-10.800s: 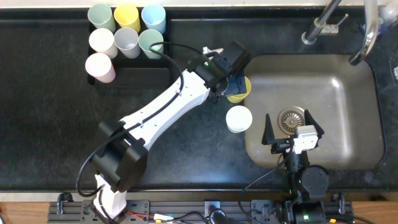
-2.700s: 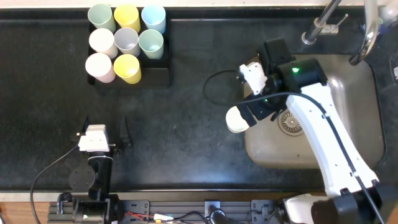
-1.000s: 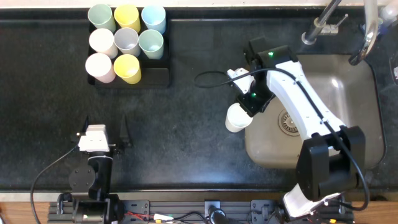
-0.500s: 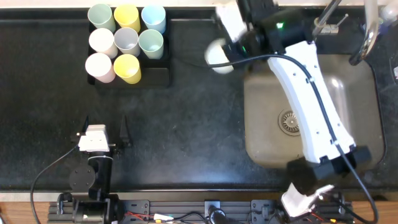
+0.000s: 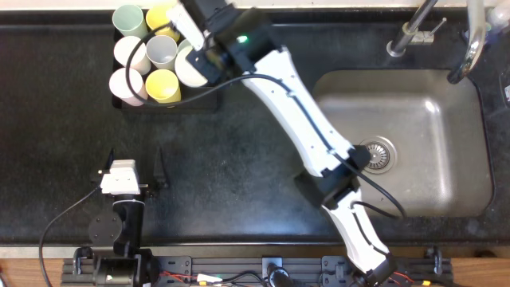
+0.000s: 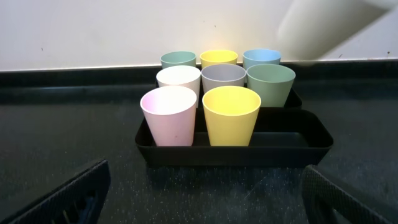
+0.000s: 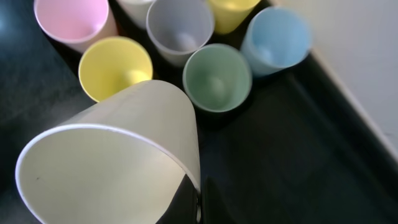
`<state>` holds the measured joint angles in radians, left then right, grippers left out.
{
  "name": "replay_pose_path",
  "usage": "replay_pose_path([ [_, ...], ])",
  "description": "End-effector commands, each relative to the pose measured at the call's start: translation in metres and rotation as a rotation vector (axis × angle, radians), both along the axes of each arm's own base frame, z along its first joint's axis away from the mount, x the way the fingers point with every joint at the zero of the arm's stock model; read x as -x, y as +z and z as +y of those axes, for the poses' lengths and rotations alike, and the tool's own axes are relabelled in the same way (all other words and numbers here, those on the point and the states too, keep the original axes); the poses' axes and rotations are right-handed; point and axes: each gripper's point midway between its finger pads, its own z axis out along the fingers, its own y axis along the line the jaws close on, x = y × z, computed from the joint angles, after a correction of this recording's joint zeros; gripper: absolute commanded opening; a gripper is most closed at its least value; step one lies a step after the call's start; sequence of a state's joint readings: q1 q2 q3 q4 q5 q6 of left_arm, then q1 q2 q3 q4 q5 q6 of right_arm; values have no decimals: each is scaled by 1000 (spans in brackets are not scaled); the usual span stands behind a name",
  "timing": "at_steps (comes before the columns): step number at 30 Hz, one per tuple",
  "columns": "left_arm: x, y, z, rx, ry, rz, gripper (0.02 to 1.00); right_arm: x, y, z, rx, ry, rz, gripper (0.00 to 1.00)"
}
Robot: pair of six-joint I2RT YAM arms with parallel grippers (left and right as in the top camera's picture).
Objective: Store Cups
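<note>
A black tray (image 5: pixel 203 100) at the back left of the counter holds several upright cups, among them a pink cup (image 5: pixel 126 84) and a yellow cup (image 5: pixel 162 84) in its front row. My right gripper (image 5: pixel 206 54) reaches across above the tray's right side, shut on a white cup (image 5: pixel 191 70) that is tilted over. In the right wrist view the white cup (image 7: pixel 112 155) hangs above the yellow cup (image 7: pixel 115 65) and a green cup (image 7: pixel 217 78). My left gripper (image 5: pixel 135 163) stands open near the counter's front left, facing the tray (image 6: pixel 311 134).
A steel sink (image 5: pixel 414 104) with a drain (image 5: pixel 376 154) takes up the right side, and a faucet (image 5: pixel 413 32) stands behind it. The right arm (image 5: pixel 295 104) stretches diagonally over the dark counter (image 5: pixel 72 143). The tray's front right corner (image 6: pixel 289 127) holds no cup.
The right arm has lifted the white cup from the sink's left edge and swung it up and left to above the tray. The left arm has pulled back from the sink's left edge to the counter's front left.
</note>
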<state>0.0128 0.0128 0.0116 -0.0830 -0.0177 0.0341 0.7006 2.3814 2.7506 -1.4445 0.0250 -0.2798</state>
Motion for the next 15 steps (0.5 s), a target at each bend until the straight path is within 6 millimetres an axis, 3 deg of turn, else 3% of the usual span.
replay_pose_path([
  [1, 0, 0, -3, -18, -17, -6, 998, -5, -3, 1, -17, -26, 10, 42],
  [9, 0, 0, -3, -18, -17, -6, 998, -10, -41, 5, 30, -25, 64, 45],
  [15, 0, 0, -3, -18, -17, -6, 998, -9, -57, 7, 47, -17, 93, 42],
])
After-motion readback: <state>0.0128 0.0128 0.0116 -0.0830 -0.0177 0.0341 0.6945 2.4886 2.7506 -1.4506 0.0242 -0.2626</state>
